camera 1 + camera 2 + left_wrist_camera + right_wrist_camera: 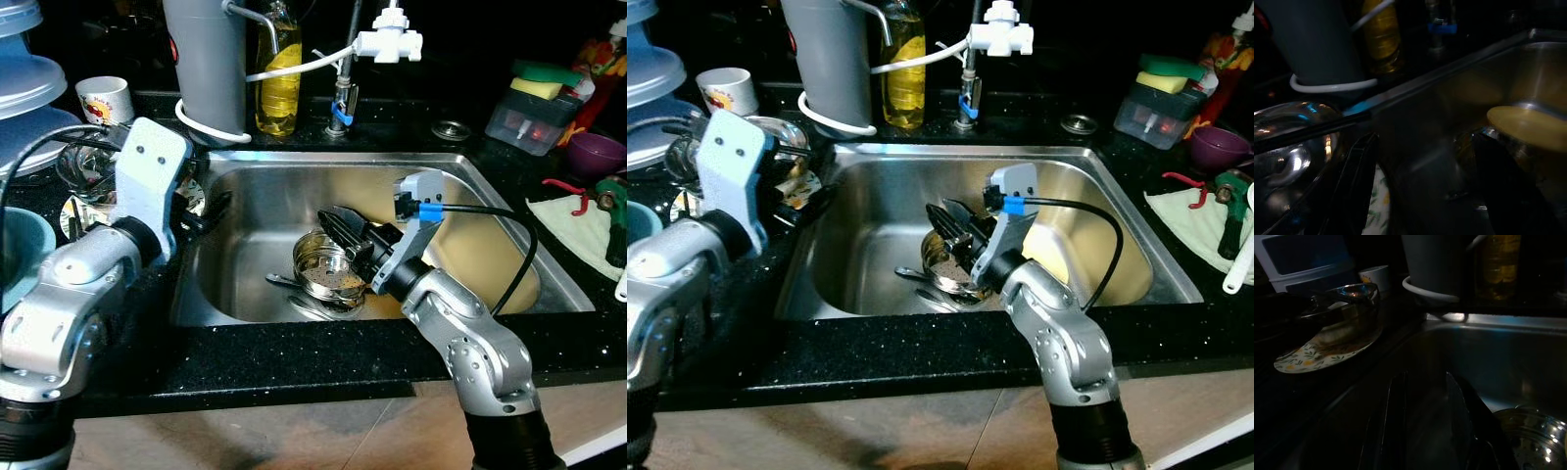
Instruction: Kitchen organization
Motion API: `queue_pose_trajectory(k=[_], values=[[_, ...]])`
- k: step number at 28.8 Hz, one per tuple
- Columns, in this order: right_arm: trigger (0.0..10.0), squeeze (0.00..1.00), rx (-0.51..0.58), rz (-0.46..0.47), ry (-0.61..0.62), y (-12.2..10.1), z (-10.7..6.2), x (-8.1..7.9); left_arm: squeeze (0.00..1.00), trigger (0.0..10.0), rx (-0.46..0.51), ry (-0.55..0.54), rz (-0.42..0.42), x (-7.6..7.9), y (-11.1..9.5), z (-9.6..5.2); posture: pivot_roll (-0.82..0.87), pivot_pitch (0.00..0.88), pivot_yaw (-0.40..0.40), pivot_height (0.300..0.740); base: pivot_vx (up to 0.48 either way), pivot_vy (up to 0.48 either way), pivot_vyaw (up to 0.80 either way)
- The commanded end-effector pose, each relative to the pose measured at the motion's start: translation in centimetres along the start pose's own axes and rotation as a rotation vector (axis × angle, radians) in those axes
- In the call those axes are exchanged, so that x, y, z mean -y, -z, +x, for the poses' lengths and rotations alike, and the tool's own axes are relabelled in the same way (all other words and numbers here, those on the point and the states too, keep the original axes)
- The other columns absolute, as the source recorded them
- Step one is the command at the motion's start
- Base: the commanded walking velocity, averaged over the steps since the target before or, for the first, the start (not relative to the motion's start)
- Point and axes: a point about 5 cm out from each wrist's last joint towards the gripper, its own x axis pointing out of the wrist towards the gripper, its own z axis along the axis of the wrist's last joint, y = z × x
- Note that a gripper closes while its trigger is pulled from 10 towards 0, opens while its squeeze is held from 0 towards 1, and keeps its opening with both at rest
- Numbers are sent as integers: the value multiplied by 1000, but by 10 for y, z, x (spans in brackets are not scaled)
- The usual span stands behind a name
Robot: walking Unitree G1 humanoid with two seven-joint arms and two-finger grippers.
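Because the perforated round steel strainer [328,269] lies in the stainless sink [245,196], the right gripper [338,227] hovers above it, fingers parted, empty; the left gripper [211,208], open and empty, moves at the rim.

Two silver arms with rounded joints and black cuffs. The left arm [69,294] carries a pale blue plate with two screws. The right arm [470,338] has a blue clip and a black cable.

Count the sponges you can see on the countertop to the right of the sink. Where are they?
2, stacked in the clear container behind the sink's right corner: a green sponge on top, a yellow sponge beneath it. More could be hidden underneath.
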Motion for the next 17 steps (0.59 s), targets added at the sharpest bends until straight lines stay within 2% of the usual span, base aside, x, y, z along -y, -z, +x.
queue_pose_trajectory(k=[1, 2, 3, 4, 5, 7, 8, 9, 12, 13, 14, 15, 16, 17], values=[[10000, 0, 12, 20, -27, -3, -4, -3, 0, 10000, 48, 47, -73, 2, -3, -4, -19, 156, -48, 740, 0, 0, 0], [10000, 0, 22, 49, -53, -4, -5, -5, 0, 10000, 70, 103, -135, 4, -5, -7, -19, 156, -48, 740, 0, 0, 0], [10000, 0, 55, 118, -100, -7, -7, -9, 0, 10000, 94, 224, -237, 8, -7, -14, -19, 153, -48, 740, 0, 0, 0], [10000, 0, 108, 232, -178, -12, -13, -13, 0, 10000, 102, 379, -293, 15, -10, -27, -20, 148, -47, 740, 0, 0, 0], [10000, 0, 108, 232, -178, -12, -13, -13, 0, 10000, 102, 379, -293, 15, -10, -27, -20, 148, -47, 740, 0, 0, 0], [10000, 0, 148, 314, -245, -16, -18, -17, 0, 10000, 103, 489, -303, 19, -12, -37, -20, 148, -47, 740, 0, 0, 0], [10000, 0, 138, 338, -321, -15, -26, -21, 0, 10000, 75, 578, -336, 23, -10, -48, -20, 149, -45, 740, 0, 0, 0], [10000, 0, 130, 336, -348, -14, -29, -23, 0, 10000, 66, 602, -351, 23, -9, -51, -20, 149, -45, 740, 0, 0, 0], [10000, 0, 109, 323, -366, -12, -32, -25, 0, 10000, 47, 607, -365, 23, -6, -54, -19, 153, -45, 740, 0, 0, 0], [10000, 0, 100, 310, -352, -11, -33, -24, 0, 10000, 31, 572, -332, 21, -3, -52, -20, 152, -46, 740, 0, 0, 0], [10000, 0, 95, 297, -318, -9, -32, -22, 0, 10000, 22, 496, -286, 18, 1, -46, -21, 156, -47, 740, 0, 0, 0], [10000, 0, 93, 267, -248, -8, -29, -16, 0, 10000, 5, 357, -203, 12, 6, -35, -19, 159, -49, 740, 0, 0, 0], [10000, 0, 93, 267, -248, -8, -29, -16, 0, 10000, 5, 357, -203, 12, 6, -35, -19, 159, -49, 740, 0, 0, 0], [10000, 0, 94, 252, -220, -8, -28, -13, 0, 10000, -4, 304, -172, 9, 7, -30, -19, 159, -49, 740, 0, 0, 0]])
